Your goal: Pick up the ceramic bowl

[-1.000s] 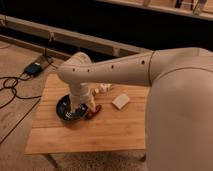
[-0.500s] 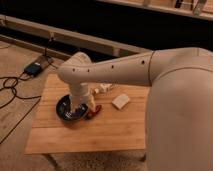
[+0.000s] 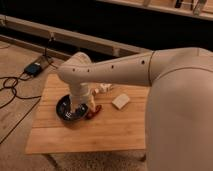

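- The tool (image 3: 79, 106) is above the ceramic bowl (image 3: 65, 108). The thick pale end of the arm (image 3: 120, 72) sits right over it, so I honestly can't tell if it's spread or pressed together.
- Only the part of the bowl left of and in front of the tool shows. It's dark, glossy and round, sitting on the wooden table (image 3: 100, 135) toward its left side.
- Just right of the tool, up against the bowl's edge, there's a small red thing (image 3: 93, 113). It's too blurry to name.
- Further right of the tool lies a pale flat block (image 3: 120, 101), apart from the bowl.
- Behind the tool and to its right, a little white object (image 3: 103, 88) peeks out from under the arm, partly hidden.
- The arm's big shell covers the table's right end.
- On the floor, well left of and behind the tool, sits a dark box (image 3: 35, 68) with cables (image 3: 9, 87). Any label on it is unreadable.
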You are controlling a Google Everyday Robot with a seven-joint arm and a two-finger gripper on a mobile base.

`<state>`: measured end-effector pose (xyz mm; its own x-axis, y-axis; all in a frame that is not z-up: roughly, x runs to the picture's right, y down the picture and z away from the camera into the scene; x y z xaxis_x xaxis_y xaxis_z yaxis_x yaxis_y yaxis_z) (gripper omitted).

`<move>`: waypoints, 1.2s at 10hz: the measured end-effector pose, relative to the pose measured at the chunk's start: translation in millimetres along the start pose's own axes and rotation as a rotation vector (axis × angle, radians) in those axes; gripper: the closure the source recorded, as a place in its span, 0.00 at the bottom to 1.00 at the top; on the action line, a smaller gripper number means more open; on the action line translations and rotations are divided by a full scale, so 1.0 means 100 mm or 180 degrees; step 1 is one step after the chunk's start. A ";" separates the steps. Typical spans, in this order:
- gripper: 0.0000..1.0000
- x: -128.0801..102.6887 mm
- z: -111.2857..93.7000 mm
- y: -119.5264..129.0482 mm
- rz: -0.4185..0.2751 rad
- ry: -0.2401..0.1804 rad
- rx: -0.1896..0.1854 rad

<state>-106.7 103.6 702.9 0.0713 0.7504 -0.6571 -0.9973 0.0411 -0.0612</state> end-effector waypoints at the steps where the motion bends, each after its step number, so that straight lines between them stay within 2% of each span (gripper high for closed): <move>1: 0.35 0.00 0.00 0.00 0.0000 0.0000 0.0000; 4: 0.35 -0.06 0.06 -0.08 0.0033 0.0019 -0.0008; 7: 0.35 -0.29 0.30 -0.16 -0.0076 0.0017 -0.0071; 12: 0.35 -0.69 0.65 -0.18 -0.0326 -0.0023 -0.0311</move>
<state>-95.2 94.2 798.4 0.1721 0.7504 -0.6382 -0.9782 0.0535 -0.2008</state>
